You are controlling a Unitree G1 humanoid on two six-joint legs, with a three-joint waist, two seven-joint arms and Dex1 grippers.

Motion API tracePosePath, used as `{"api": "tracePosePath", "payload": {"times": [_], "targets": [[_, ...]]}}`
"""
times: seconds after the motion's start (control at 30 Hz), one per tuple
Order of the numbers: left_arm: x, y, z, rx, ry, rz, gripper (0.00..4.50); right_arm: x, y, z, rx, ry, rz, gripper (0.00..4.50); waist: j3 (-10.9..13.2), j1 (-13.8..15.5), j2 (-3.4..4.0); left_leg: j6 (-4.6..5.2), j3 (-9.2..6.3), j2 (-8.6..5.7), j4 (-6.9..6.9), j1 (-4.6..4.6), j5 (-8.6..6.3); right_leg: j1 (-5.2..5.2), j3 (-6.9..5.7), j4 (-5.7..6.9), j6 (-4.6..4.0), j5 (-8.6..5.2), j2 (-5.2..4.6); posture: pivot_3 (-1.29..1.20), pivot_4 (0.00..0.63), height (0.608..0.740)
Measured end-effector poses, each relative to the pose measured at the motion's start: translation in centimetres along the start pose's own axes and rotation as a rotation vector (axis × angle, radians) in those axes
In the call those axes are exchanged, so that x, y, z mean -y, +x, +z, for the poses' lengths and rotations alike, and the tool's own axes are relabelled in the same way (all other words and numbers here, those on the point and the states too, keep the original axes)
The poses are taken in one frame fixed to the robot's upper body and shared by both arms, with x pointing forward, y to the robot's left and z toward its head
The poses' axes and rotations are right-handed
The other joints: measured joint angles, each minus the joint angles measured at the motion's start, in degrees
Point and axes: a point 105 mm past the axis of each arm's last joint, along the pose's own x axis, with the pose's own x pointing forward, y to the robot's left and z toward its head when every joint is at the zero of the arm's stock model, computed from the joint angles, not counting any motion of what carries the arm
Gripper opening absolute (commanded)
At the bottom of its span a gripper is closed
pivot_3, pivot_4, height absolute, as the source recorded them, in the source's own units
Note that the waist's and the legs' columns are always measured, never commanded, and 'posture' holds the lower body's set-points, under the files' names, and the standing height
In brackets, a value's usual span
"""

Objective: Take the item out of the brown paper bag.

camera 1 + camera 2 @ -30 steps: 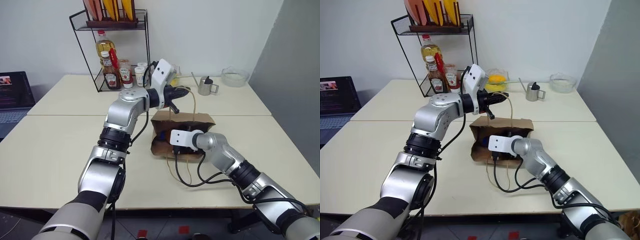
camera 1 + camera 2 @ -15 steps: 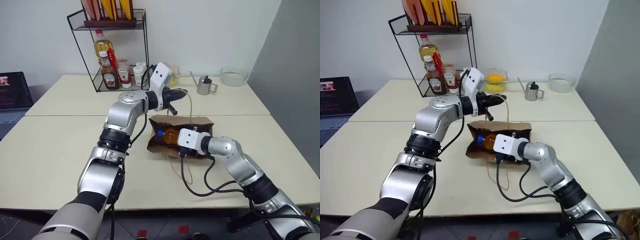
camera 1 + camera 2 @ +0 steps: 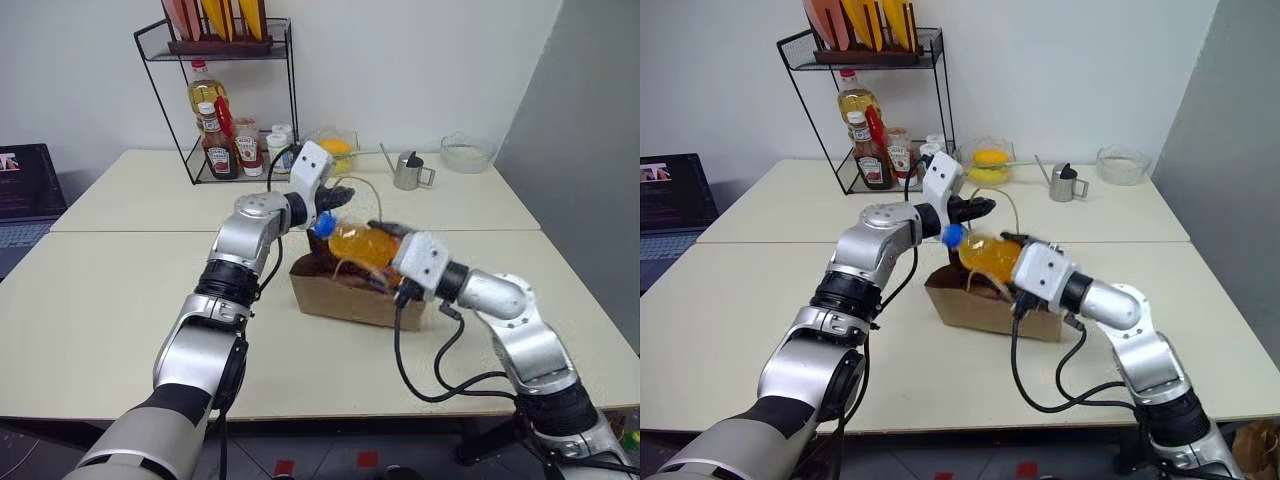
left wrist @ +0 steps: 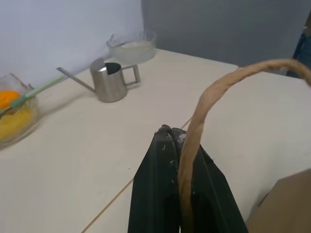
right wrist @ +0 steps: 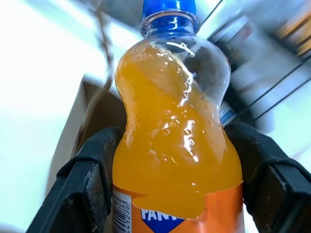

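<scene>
on the pale table (image 3: 120,290) the brown paper bag (image 3: 350,295) lies open; above it the right gripper (image 5: 170,170) grasps an orange soda bottle (image 5: 177,136) with a blue cap, while the left gripper (image 4: 177,141) is clenched on the bag's cord handle (image 4: 214,92).

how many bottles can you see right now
4: an orange soda bottle held in the right gripper above the brown paper bag; two sauce bottles and an oil bottle in the wire rack. More may be hidden there.
</scene>
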Motion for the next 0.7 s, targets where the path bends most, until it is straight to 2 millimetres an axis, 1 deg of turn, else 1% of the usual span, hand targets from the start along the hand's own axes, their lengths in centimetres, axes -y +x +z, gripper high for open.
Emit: {"api": "tracePosePath", "payload": {"times": [0.03,0.13,0.2,0.23,0.3,0.33,0.37,0.43,0.47,0.53,0.63,0.7], "targets": [[-0.2,0.0,-0.3,-0.006,0.000,0.008,0.00,1.4,-0.4,0.8,0.021,-0.029,-0.065,3.16,0.00,0.01,0.00,0.00,0.01,-0.01,0.00,0.00,0.00,0.00,0.01,0.00,0.00,0.00,0.00,0.00,0.150,0.740],[-0.4,0.0,-0.6,-0.009,0.000,0.022,0.00,5.8,-2.0,2.4,0.032,-0.130,-0.275,3.16,0.00,0.03,0.00,0.00,0.02,-0.01,0.01,0.00,0.00,0.00,0.01,0.00,0.00,0.00,-0.01,0.00,0.150,0.740],[-0.6,0.1,-0.4,-0.005,0.007,0.031,0.00,8.3,-3.2,2.5,-0.018,-0.223,-0.397,3.16,0.00,0.13,0.00,0.00,0.02,-0.02,0.00,-0.01,0.00,0.00,0.01,-0.01,0.00,0.00,-0.01,0.00,0.150,0.740],[-0.6,0.1,-0.3,0.000,0.012,0.033,0.00,9.4,-3.9,2.2,-0.053,-0.256,-0.447,3.16,0.00,0.19,-0.01,0.00,0.03,-0.03,0.00,-0.01,0.00,0.00,0.01,-0.03,0.00,0.00,-0.02,0.00,0.150,0.740],[-0.8,0.3,0.1,0.006,0.019,0.046,0.00,10.9,-5.2,0.7,-0.168,-0.341,-0.496,3.16,0.00,0.22,0.00,0.00,0.06,-0.07,0.00,0.00,0.00,0.00,0.04,-0.03,0.00,0.00,-0.05,0.00,0.150,0.740],[-0.9,0.4,0.4,0.013,0.024,0.054,0.00,11.3,-5.9,-0.3,-0.236,-0.381,-0.495,3.16,0.00,0.25,0.00,0.00,0.05,-0.08,-0.01,-0.01,0.00,0.00,0.04,-0.03,0.00,0.00,-0.06,0.00,0.150,0.740],[-1.1,0.4,0.7,0.022,0.027,0.066,0.00,11.7,-7.0,-2.1,-0.342,-0.434,-0.483,3.16,0.00,0.36,-0.01,0.01,0.05,-0.09,-0.01,-0.01,0.00,0.01,0.04,-0.05,0.00,0.00,-0.07,0.00,0.150,0.740],[-2.0,0.1,1.1,0.039,0.023,0.107,0.00,11.6,-9.5,-6.3,-0.558,-0.471,-0.414,3.16,0.00,0.27,-0.01,0.02,0.11,-0.11,-0.02,0.00,-0.01,0.01,0.10,-0.08,0.00,0.00,-0.09,0.00,0.150,0.740],[-2.5,0.0,1.4,0.048,0.023,0.125,0.00,11.1,-10.8,-8.5,-0.647,-0.454,-0.370,3.16,0.00,0.17,-0.01,0.02,0.13,-0.11,-0.04,0.01,-0.01,0.01,0.11,-0.08,0.00,0.00,-0.09,0.00,0.150,0.740],[-2.8,-0.2,1.4,0.052,0.026,0.138,0.00,9.1,-12.4,-12.0,-0.775,-0.411,-0.258,3.16,0.02,-0.07,0.02,0.02,0.18,-0.11,-0.07,0.05,-0.01,0.00,0.17,-0.05,0.01,0.00,-0.08,0.00,0.150,0.740],[-2.4,0.1,1.2,0.051,0.021,0.124,0.00,5.4,-13.4,-15.5,-0.864,-0.350,-0.063,3.16,0.03,-0.78,0.04,0.02,0.23,-0.09,-0.08,0.09,-0.01,0.00,0.23,-0.03,0.01,0.00,-0.05,0.00,0.150,0.740],[-1.9,0.4,1.2,0.053,0.020,0.106,0.00,3.2,-13.3,-16.8,-0.876,-0.307,0.031,3.16,0.04,-1.20,0.05,0.01,0.23,-0.09,-0.07,0.10,0.00,0.00,0.24,-0.01,0.02,0.00,-0.05,0.00,0.150,0.740]]}}
